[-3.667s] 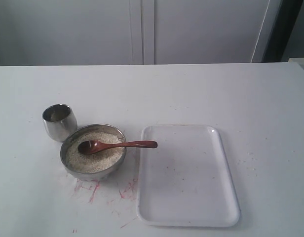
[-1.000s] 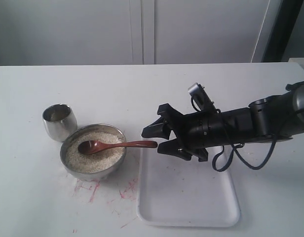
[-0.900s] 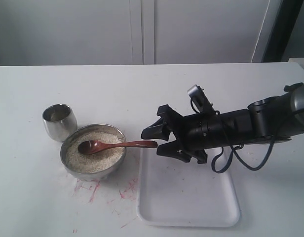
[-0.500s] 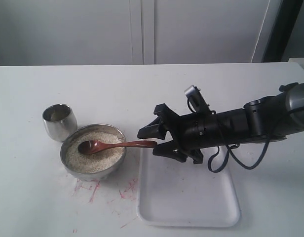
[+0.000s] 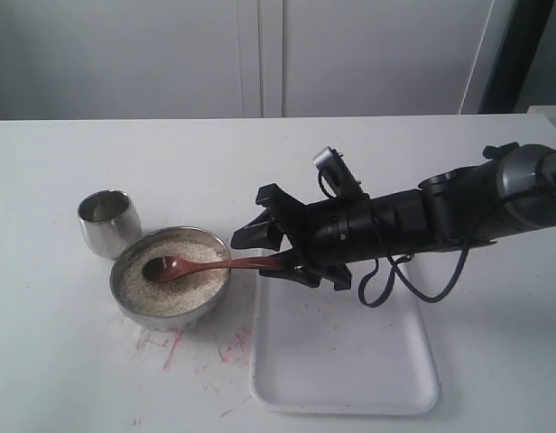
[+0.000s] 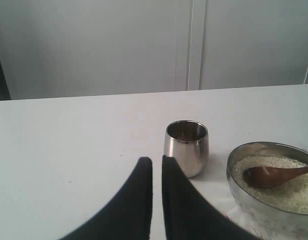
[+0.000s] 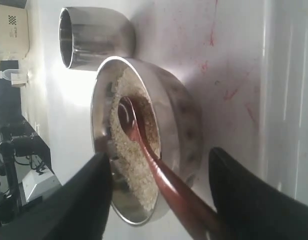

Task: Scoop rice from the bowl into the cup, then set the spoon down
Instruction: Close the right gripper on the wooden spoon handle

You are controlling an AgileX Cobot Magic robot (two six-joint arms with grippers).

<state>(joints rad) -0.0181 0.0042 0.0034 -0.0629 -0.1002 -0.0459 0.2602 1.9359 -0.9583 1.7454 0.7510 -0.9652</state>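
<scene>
1. Where the right arm reaches in from the right above the white tray [image 5: 346, 361], the right gripper [image 5: 263, 255] sits low over the tray's far left corner, just right of the bowl [image 5: 183, 317].
2. Its jaws are spread wide. One finger is on the far side of the spoon [image 5: 206, 265] and the other on the near side, with the tip of the handle between them. The right wrist view shows the handle running into the open gap, but whether either finger touches the wood cannot be told.
3. The spoon lies in the bowl. Its oval end rests on the rice [image 5: 183, 290] left of the bowl's centre. Its thin handle crosses the right rim and points right toward the tray.
4. The bowl stands on the table [image 5: 170, 162] just left of the tray and is filled nearly to the rim with pale grains.
5. The cup [image 5: 108, 223] stands upright to the far left of the bowl. It is just beside the bowl, and the left wrist view shows a small gap between them. Its inside looks dark, and what it holds cannot be told.
6. The left gripper [image 6: 156, 159] shows only in its own wrist view. Its two dark fingers are drawn nearly together with a slim gap and hold nothing, and the cup stands beyond them.
7. Red scribbles [image 5: 170, 347] mark the table on the near side of the bowl.
</scene>
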